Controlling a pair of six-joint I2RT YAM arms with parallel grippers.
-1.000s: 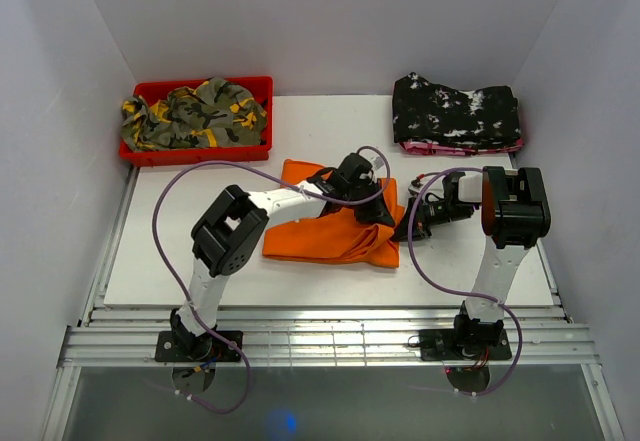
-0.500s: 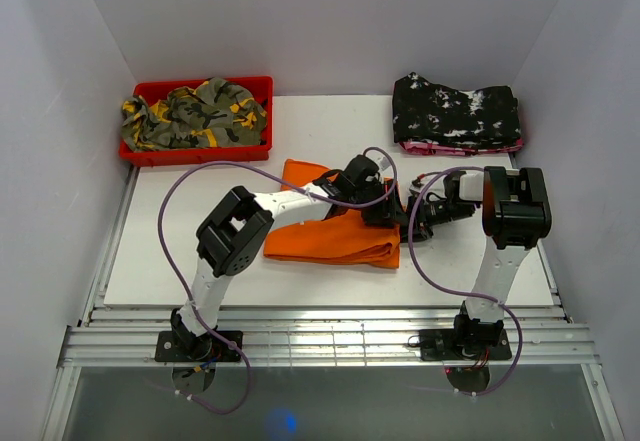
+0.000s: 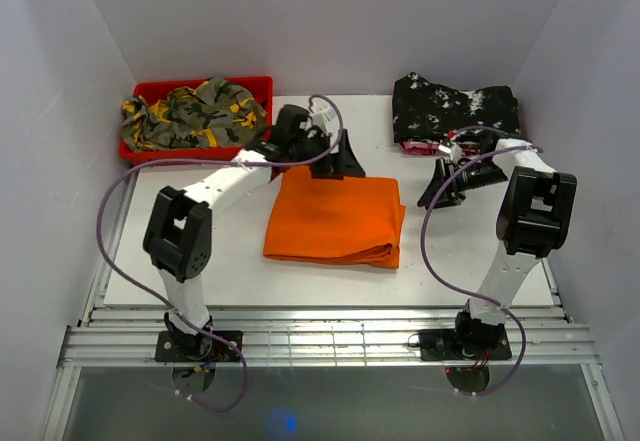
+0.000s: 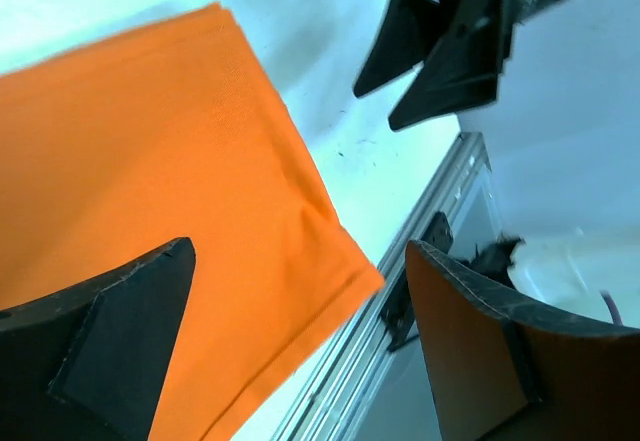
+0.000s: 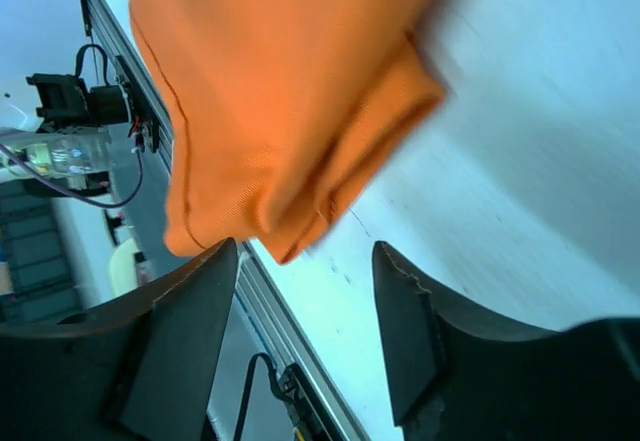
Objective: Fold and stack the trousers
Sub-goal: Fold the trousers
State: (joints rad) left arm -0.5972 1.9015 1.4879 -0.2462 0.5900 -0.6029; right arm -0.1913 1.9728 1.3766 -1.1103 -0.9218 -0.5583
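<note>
Far left: a red bin (image 3: 143, 153) holds a camouflage garment (image 3: 195, 113). Not part of this task.

Left gripper (image 3: 338, 157): hangs over the far edge of the trousers (image 3: 335, 221). Its wrist view shows the jaws apart, nothing between them, and orange cloth lying beneath.

Trousers: centre of the table (image 3: 200, 261), folded into a flat, roughly square packet. The layered fold runs along the near and right edges. No gripper is touching it.

Right gripper (image 3: 443, 185): just beside the packet's right edge, between it and the black speckled garment (image 3: 455, 111) at the far right. Jaws apart and empty. The wrist view shows the packet's thick corner close by.

Assessment of handling: the cloth looks light, soft and limp, with no stiffness of its own. The layers will likely slide over each other and sag if lifted from one point. A single top-layer pinch would probably undo the fold. Recommended hold is the thick folded edge, with all layers pinched together and one gripper at each end of it. Folding appears largely done; stacking is not yet done.
</note>
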